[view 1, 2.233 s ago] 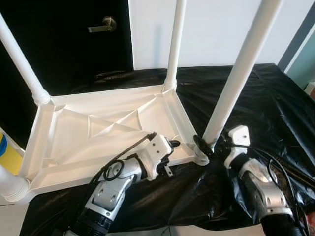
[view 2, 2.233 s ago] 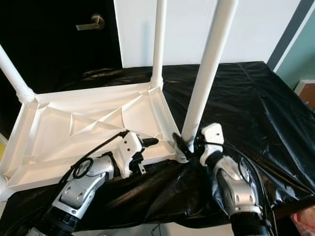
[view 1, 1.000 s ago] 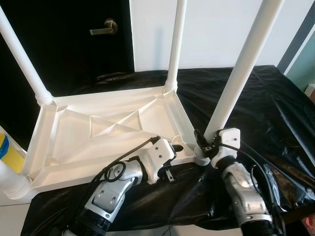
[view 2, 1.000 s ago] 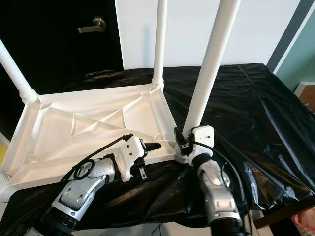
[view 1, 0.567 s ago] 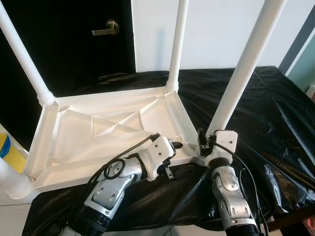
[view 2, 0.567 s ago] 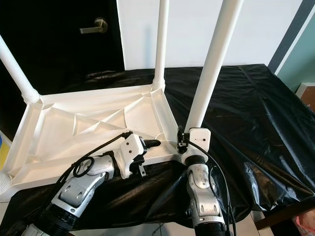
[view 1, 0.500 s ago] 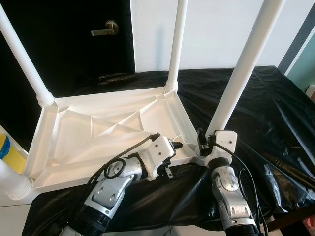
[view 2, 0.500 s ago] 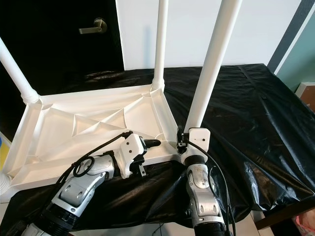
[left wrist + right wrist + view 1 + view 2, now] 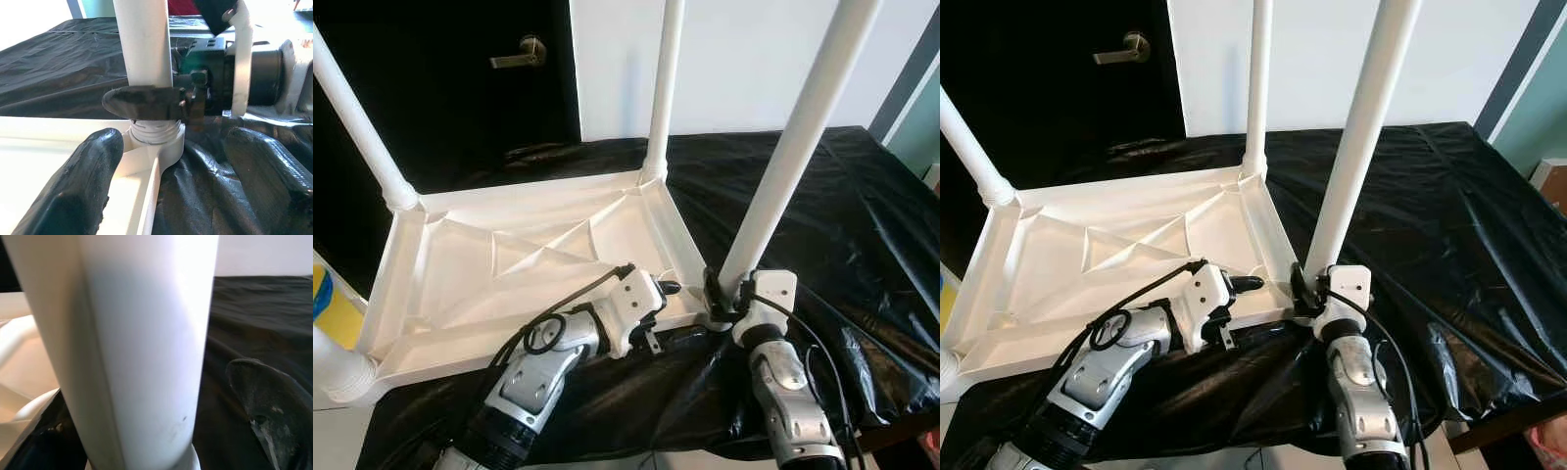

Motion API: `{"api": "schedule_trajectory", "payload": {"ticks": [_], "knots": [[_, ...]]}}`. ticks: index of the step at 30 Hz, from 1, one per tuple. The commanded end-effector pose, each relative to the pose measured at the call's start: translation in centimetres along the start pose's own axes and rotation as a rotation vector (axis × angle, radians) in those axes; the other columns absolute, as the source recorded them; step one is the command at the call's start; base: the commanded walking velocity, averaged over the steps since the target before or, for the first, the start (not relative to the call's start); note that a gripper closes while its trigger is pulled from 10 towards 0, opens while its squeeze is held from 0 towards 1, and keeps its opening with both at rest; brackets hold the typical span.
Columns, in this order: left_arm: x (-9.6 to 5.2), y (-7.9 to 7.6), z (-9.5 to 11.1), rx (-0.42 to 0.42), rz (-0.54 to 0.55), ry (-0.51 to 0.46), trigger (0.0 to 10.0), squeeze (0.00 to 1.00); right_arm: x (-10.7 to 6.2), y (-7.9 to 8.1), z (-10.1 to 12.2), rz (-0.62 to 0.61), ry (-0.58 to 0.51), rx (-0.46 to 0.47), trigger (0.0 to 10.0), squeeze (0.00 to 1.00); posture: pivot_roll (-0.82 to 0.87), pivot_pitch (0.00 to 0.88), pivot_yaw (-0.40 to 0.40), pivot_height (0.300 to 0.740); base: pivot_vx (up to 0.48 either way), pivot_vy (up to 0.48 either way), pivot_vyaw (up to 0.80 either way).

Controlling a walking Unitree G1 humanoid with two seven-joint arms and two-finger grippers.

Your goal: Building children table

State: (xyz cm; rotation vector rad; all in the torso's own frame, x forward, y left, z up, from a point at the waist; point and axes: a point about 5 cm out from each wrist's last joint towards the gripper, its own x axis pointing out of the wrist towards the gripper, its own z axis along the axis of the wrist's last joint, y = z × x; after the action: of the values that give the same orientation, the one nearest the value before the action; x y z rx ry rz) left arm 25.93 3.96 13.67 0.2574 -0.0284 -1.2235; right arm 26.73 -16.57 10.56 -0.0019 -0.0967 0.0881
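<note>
A white children's table [image 9: 460, 284] lies upside down on a black plastic sheet [image 9: 862, 215], its legs pointing up. My right gripper [image 9: 724, 291] stands open around the base of the near right leg [image 9: 783, 166], just above the threaded socket. In the right wrist view the leg [image 9: 142, 347] runs between the fingers, and one finger [image 9: 266, 406] stands clear of it. My left gripper [image 9: 661, 294] hovers open at the table's near rim, left of that leg. The left wrist view looks past its own fingers [image 9: 83, 186] at the leg's base [image 9: 144, 49].
Three more legs stand at the far right [image 9: 661, 88], far left [image 9: 357, 127] and near left [image 9: 333, 367] corners. A dark door with a lever handle [image 9: 519, 56] and a white wall lie behind. A yellow object [image 9: 328, 313] sits at the left edge.
My right wrist swung in from the right to straight before the leg, then back a little to the right, staying at the leg's base. The left gripper has barely moved.
</note>
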Motion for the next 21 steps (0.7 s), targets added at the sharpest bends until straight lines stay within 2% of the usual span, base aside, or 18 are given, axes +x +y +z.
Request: {"api": "schedule_trajectory", "payload": {"ticks": [1, 3, 4, 5, 6, 7, 8, 10, 15, 16, 17, 18, 19, 21], "knots": [[0.0, 0.2, -0.1, 0.003, -0.002, 0.006, 10.0, 0.0, -0.2, -0.6, 0.3, -0.001, -0.023, 0.012, 10.0, 1.0, -0.04, 0.0, -0.002, 0.74, 0.0, 0.0, 0.0], [-0.1, 0.2, -0.2, 0.005, -0.001, 0.008, 10.0, 0.0, 0.0, -1.1, 0.5, 0.063, -0.025, 0.001, 10.0, 1.0, -0.04, 0.0, -0.004, 0.74, 0.0, 0.0, 0.0], [-0.1, 0.2, -0.2, 0.004, -0.004, 0.012, 10.0, 0.0, 0.1, -1.3, 0.7, 0.107, -0.028, -0.008, 10.0, 0.07, -0.04, 0.0, -0.005, 0.74, 0.0, 0.0, 0.0], [-0.1, 0.2, -0.2, 0.004, -0.004, 0.012, 10.0, 0.0, 0.1, -1.3, 0.7, 0.107, -0.028, -0.008, 10.0, 0.07, -0.04, 0.0, -0.005, 0.74, 0.0, 0.0, 0.0], [-0.2, 0.1, -0.4, 0.007, -0.012, 0.019, 10.0, 0.0, 0.4, -1.3, 0.9, 0.18, -0.033, -0.023, 10.0, 0.0, -0.04, 0.0, -0.004, 0.74, 0.0, 0.0, 0.0], [-0.3, 0.0, -0.4, 0.005, -0.019, 0.021, 10.0, 0.0, 0.7, -1.2, 1.1, 0.268, -0.026, -0.02, 10.0, 0.0, -0.04, 0.0, -0.005, 0.74, 0.0, 0.0, 0.0], [-0.3, 0.0, -0.4, 0.005, -0.019, 0.021, 10.0, 0.0, 0.7, -1.2, 1.1, 0.268, -0.026, -0.02, 10.0, 0.0, -0.04, 0.0, -0.005, 0.74, 0.0, 0.0, 0.0], [-0.2, -0.1, -0.3, 0.002, -0.028, 0.018, 10.0, 0.0, 1.2, -0.9, 1.3, 0.399, -0.018, -0.046, 10.0, 0.0, -0.04, 0.0, -0.01, 0.74, 0.0, 0.0, 0.0], [-0.1, -0.1, -0.2, 0.007, -0.028, 0.014, 10.0, 0.0, 1.8, -0.9, 1.3, 0.466, -0.005, -0.082, 10.0, 0.0, -0.03, 0.0, -0.019, 0.74, 0.0, 0.0, 0.0], [0.0, -0.1, -0.2, 0.009, -0.025, 0.012, 10.0, 0.0, 2.1, -1.0, 1.3, 0.487, -0.001, -0.093, 3.5, 0.0, -0.03, 0.0, -0.024, 0.74, 0.0, 0.0, 0.0], [0.0, -0.1, -0.2, 0.009, -0.025, 0.012, 10.0, 0.0, 2.1, -1.0, 1.3, 0.487, -0.001, -0.093, 3.5, 0.0, -0.03, 0.0, -0.024, 0.74, 0.0, 0.0, 0.0], [0.1, -0.1, -0.2, 0.009, -0.023, 0.012, 10.0, 0.0, 2.3, -1.1, 1.3, 0.496, 0.001, -0.1, 1.2, 0.0, -0.03, 0.0, -0.029, 0.74, 0.0, 0.0, 0.0], [0.1, 0.0, -0.2, 0.008, -0.019, 0.009, 10.0, 0.0, 2.3, -1.2, 1.3, 0.503, 0.008, -0.107, 0.0, 0.0, -0.03, 0.0, -0.034, 0.74, 0.0, 0.0, 0.0], [0.1, 0.0, -0.2, 0.008, -0.019, 0.009, 10.0, 0.0, 2.3, -1.2, 1.3, 0.503, 0.008, -0.107, 0.0, 0.0, -0.03, 0.0, -0.034, 0.74, 0.0, 0.0, 0.0]]}}
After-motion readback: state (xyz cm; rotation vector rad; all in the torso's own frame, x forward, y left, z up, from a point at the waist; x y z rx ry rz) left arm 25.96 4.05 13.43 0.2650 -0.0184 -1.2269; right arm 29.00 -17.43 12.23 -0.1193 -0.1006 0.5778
